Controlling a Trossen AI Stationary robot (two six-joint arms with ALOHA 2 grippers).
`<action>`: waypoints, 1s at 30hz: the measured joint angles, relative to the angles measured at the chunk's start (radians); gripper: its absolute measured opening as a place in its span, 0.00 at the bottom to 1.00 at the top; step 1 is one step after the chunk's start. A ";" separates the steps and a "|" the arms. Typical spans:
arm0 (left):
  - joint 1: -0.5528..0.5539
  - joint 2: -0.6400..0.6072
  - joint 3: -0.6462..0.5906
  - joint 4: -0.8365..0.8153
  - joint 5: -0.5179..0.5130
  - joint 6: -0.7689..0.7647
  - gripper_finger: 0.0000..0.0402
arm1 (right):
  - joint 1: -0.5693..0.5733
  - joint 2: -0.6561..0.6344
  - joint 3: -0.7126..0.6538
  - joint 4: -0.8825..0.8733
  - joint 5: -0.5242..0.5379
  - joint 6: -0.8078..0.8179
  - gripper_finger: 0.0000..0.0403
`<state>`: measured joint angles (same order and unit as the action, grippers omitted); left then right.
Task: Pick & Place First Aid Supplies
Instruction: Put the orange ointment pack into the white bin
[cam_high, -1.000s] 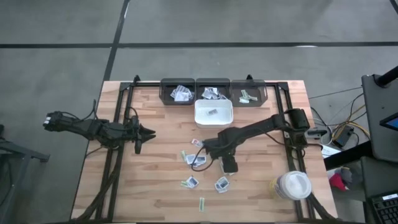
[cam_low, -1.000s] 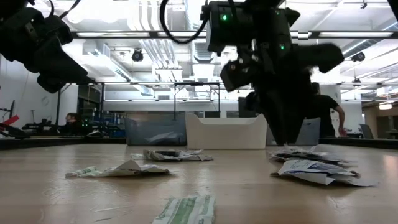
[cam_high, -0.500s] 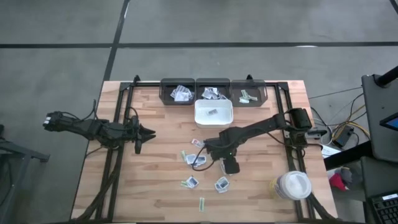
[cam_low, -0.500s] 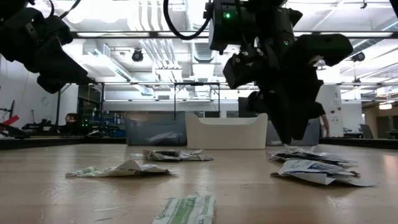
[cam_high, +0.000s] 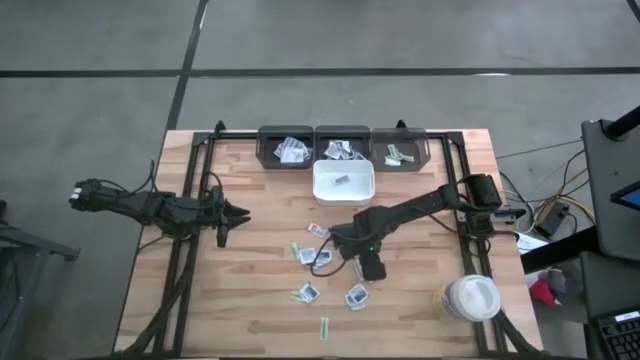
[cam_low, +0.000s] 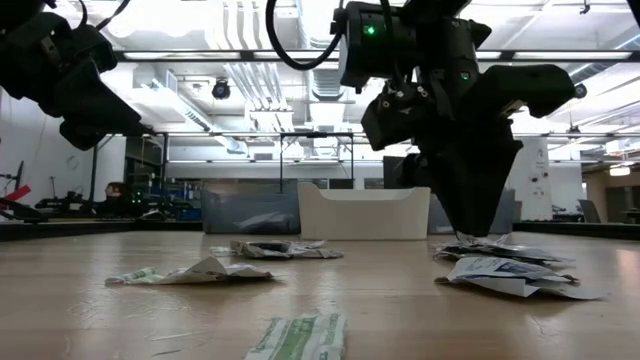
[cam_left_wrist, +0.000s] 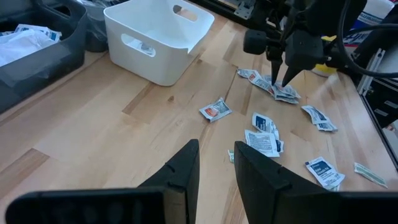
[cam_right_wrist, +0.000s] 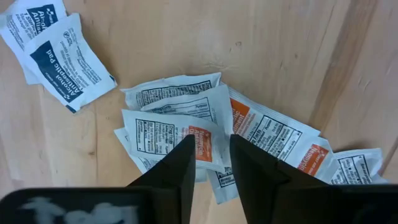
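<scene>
Far left of the high view, the left gripper (cam_high: 238, 213) just hangs over bare wood, its jaws a narrow slit apart with nothing in them, so that arm's basically parked.

Moving to the middle, the right gripper (cam_high: 337, 243) is nose-down on a heap of small flat white paper packets with orange-red print (cam_right_wrist: 205, 140). Its fingertips straddle the top packet's edge, jaws close together but a gap shows, and nothing's lifted, so it isn't gripping anything yet.

Biggest risk, by the look of it: those packets overlap like shingles, so a pinch could grab two at once, or skate off the flat paper and come up empty. Pressing down might also just shove the heap around.

The packets look thin, crinkly and a bit curled at the corners. The heap sits centre frame in the high view, below the white square plastic tray (cam_high: 343, 181). More packets, blue-printed ones (cam_high: 357, 296), lie scattered lower down.
</scene>
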<state>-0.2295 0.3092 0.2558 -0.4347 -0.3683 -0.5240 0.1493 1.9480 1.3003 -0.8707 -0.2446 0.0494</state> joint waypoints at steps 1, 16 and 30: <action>0.000 0.000 0.000 0.000 0.000 0.000 0.23 | 0.001 0.000 -0.001 0.000 0.001 0.000 0.23; 0.000 0.000 0.000 0.000 0.000 0.000 0.23 | 0.032 0.000 -0.001 0.021 0.113 0.050 0.03; 0.000 0.003 0.000 0.001 0.000 -0.003 0.23 | 0.029 -0.114 0.085 -0.092 0.110 0.100 0.02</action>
<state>-0.2297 0.3119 0.2558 -0.4341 -0.3683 -0.5267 0.1783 1.8340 1.3855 -0.9626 -0.1348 0.1493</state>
